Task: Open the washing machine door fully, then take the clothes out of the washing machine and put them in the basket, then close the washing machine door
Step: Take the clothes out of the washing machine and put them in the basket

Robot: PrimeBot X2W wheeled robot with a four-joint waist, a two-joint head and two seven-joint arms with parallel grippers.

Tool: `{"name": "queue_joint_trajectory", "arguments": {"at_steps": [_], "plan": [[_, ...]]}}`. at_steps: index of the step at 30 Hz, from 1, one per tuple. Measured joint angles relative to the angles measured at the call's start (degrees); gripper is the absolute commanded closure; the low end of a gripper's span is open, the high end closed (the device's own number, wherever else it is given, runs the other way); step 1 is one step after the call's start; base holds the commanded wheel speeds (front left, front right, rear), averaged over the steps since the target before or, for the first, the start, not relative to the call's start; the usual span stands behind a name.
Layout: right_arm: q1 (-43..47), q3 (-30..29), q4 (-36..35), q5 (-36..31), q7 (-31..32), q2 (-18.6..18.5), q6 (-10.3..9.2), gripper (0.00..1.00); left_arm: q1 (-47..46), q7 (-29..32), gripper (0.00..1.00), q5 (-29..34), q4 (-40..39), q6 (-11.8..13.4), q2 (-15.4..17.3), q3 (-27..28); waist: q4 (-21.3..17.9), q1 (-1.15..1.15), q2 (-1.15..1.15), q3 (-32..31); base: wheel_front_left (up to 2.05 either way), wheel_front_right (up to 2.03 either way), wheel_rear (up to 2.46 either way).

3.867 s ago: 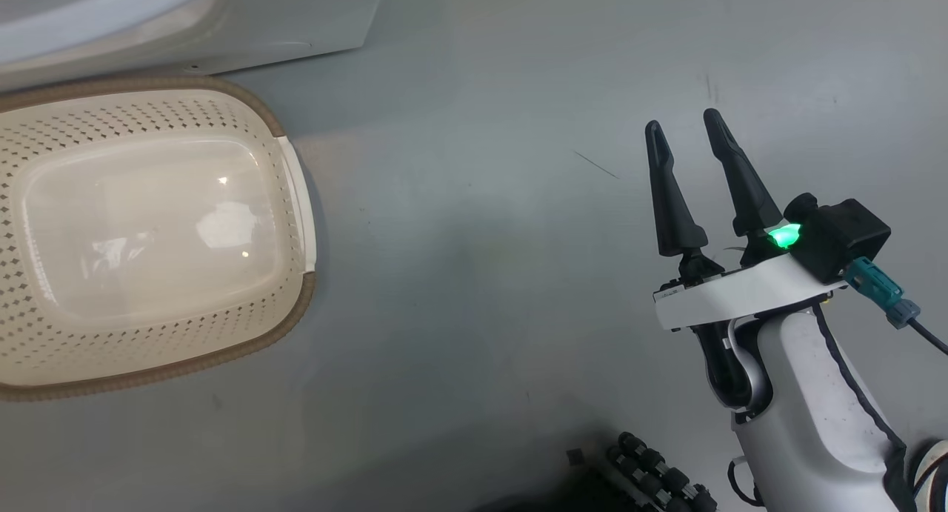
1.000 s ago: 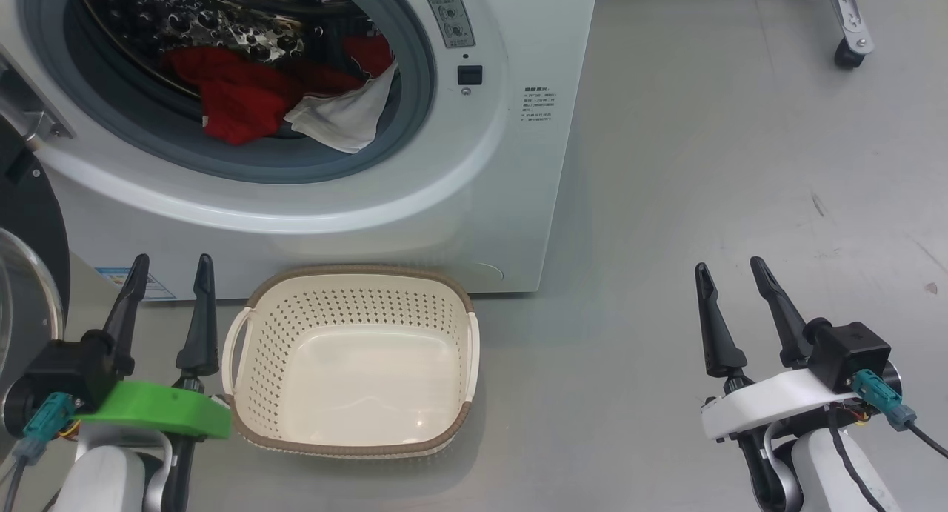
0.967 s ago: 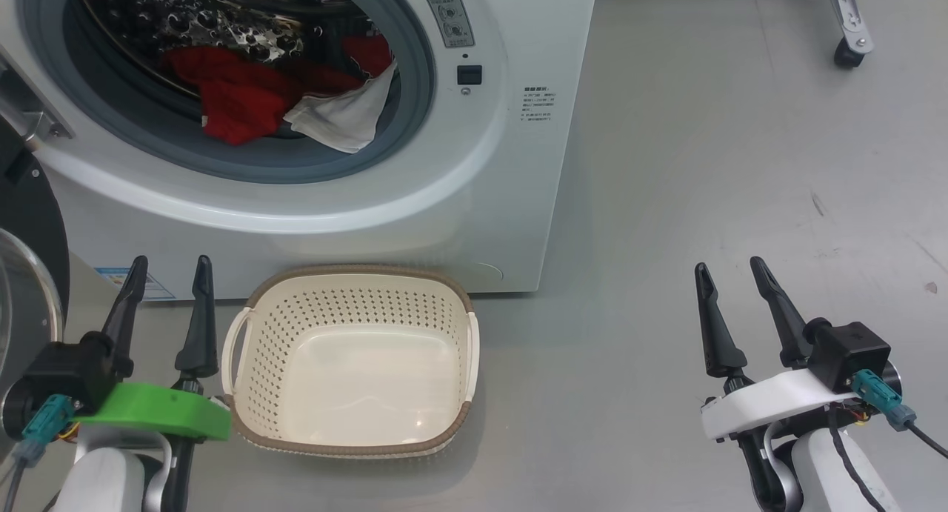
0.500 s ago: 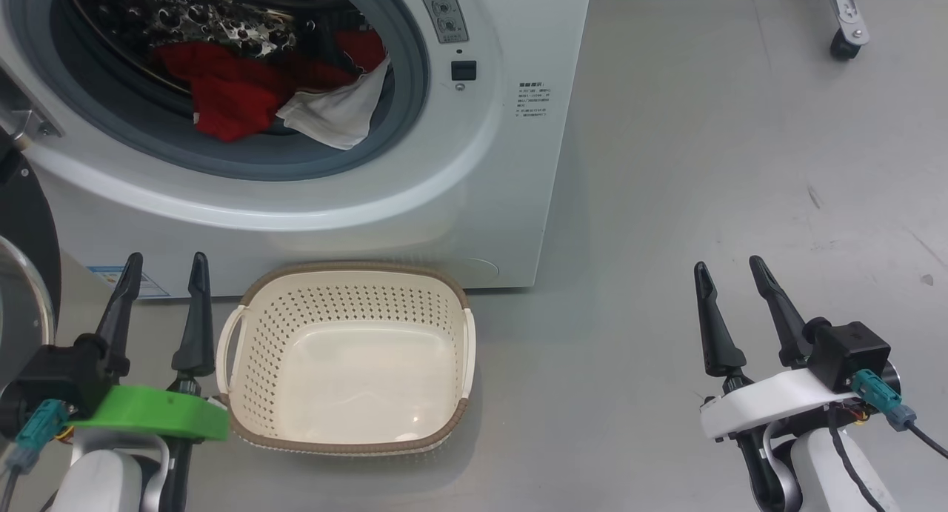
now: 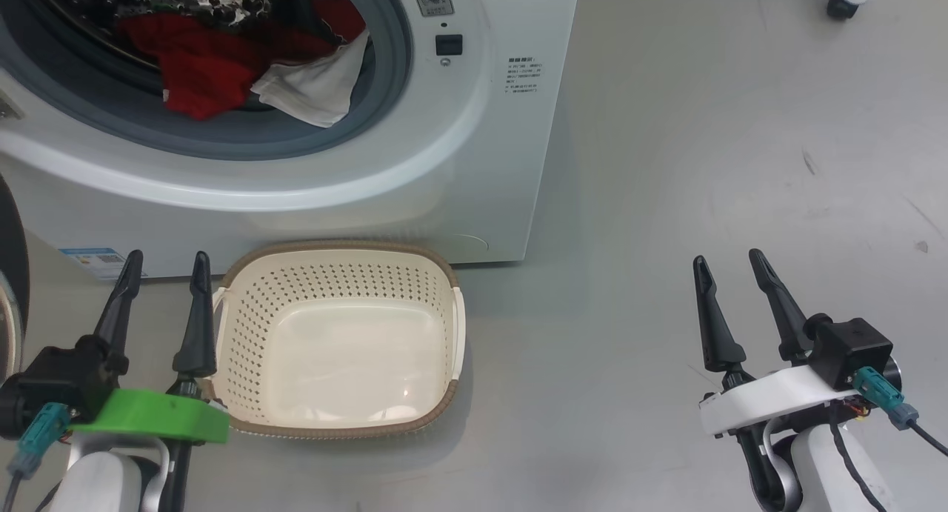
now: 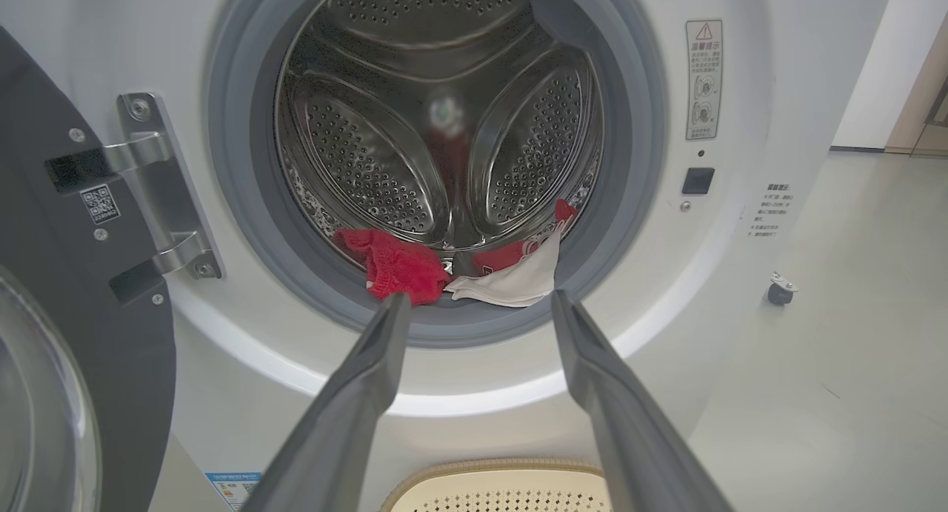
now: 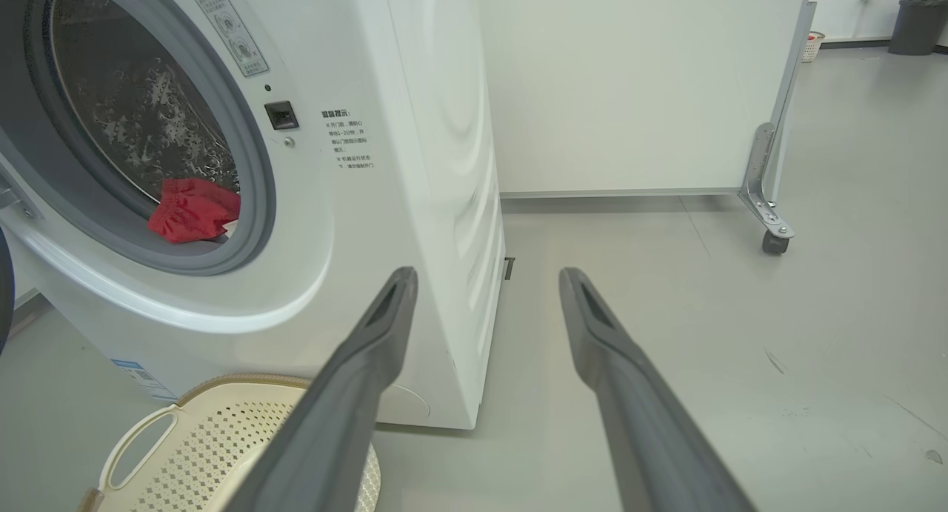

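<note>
The white washing machine (image 5: 415,171) stands open, its black-rimmed door (image 6: 67,334) swung out to the left. Red clothes (image 5: 189,64) and a white piece (image 5: 307,90) lie at the drum's front lip, also seen as clothes (image 6: 404,267) in the left wrist view. The cream basket (image 5: 337,256) sits empty on the floor against the washer's base. My left gripper (image 5: 164,264) is open, just left of the basket. My right gripper (image 5: 729,264) is open over bare floor, well right of the washer.
Grey floor (image 5: 703,141) spreads to the right of the washer. A white partition on castors (image 7: 774,241) stands behind at the right. A dark bin (image 7: 915,23) sits far back.
Between 3.9 s ago and 1 s ago the head camera swung to face the washer. Since 1 s ago the head view has shifted, sliding washer and basket up and left. Both grippers stay open.
</note>
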Motion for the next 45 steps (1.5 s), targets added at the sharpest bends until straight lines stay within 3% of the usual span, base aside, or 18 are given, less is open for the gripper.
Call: {"name": "queue_joint_trajectory", "arguments": {"at_steps": [9,17,24,33,45], "plan": [[-0.68,0.59,-1.54,-0.05,0.0,0.11,0.01,0.0,-1.93,0.19,0.0,2.11,-0.21,0.0,1.92,-0.81,-1.07,0.0,0.0,4.72,0.0,0.0,0.0],[-3.86,1.64,-2.89,0.05,0.0,0.38,0.05,0.0,-10.14,4.92,0.0,5.73,-1.48,0.07,7.22,-0.52,-2.92,0.0,0.0,11.2,0.0,0.0,0.0],[-6.74,2.86,-3.33,1.47,0.0,0.45,0.05,0.0,-18.99,12.14,0.0,7.37,-0.32,1.92,11.03,1.54,-5.56,0.0,0.0,16.01,0.0,0.0,0.0],[-9.56,6.43,-4.12,6.68,0.0,0.46,0.03,0.0,-30.54,22.29,0.0,13.85,3.66,2.93,18.38,0.96,-9.97,0.0,0.0,20.94,0.0,0.0,0.0],[-11.28,8.57,-4.85,8.76,0.0,0.54,-1.05,0.0,-42.41,31.31,0.0,20.51,9.5,3.86,22.87,-1.69,-14.78,0.0,0.0,26.36,0.0,0.0,0.0]]}}
